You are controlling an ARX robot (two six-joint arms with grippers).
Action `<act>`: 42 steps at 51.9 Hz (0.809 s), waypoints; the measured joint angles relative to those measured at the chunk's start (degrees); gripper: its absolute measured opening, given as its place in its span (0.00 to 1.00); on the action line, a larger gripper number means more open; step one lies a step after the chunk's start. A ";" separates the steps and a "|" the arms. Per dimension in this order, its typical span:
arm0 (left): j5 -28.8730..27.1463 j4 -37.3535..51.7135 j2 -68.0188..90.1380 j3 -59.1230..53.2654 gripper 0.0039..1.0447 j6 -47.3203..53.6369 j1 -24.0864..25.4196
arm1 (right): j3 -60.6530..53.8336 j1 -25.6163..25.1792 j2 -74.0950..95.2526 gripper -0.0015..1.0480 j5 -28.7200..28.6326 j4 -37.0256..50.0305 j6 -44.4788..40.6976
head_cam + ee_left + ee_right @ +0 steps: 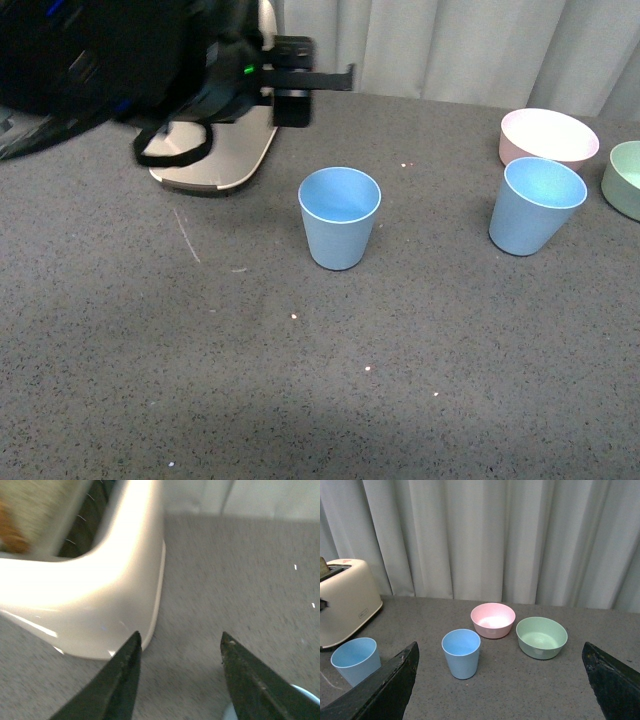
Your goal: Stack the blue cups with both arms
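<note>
Table (300,400), grey and speckled, bare on the near side.

First blue cup (340,215): stood upright, mouth up and empty, in front of the toaster (215,150) and a little to its right, close but not touching.

Second blue cup (535,205): same make, also upright and empty, well apart from the toaster, much further to its right.

Pink bowl (548,137) and pale green bowl (625,178): further from the toaster again, beyond the second cup. Neither is part of the job.

Left gripper (180,640): hung over the toaster's right end, above the table. Its two fingers (125,680) were spread with nothing between them. A sliver of the first cup's rim showed past one fingertip.

Right gripper (500,647): out of the front view. Its own camera showed it splayed wide and empty, off to the toaster's right and facing both cups and both bowls.

Handling, my guess: thin matte plastic, light and fairly stiff, not fragile. An empty cup would skid or tip at a sideways knock. The taper narrows downward, so a squeeze low on the body could slip. Better to pinch one wall at the rim, one finger inside and one outside. Keep the carried cup upright to nest it.
</note>
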 joint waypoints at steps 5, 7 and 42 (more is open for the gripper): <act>1.84 32.26 -6.91 -17.38 0.26 6.27 4.46 | 0.00 0.00 0.02 0.91 0.02 0.00 -0.02; 2.62 36.57 -10.60 -21.33 0.17 7.13 6.01 | 0.00 0.00 0.00 0.91 0.00 0.00 -0.02; 14.58 33.62 -43.08 -51.23 0.03 9.18 17.84 | 0.00 0.00 0.00 0.91 -0.02 0.00 -0.02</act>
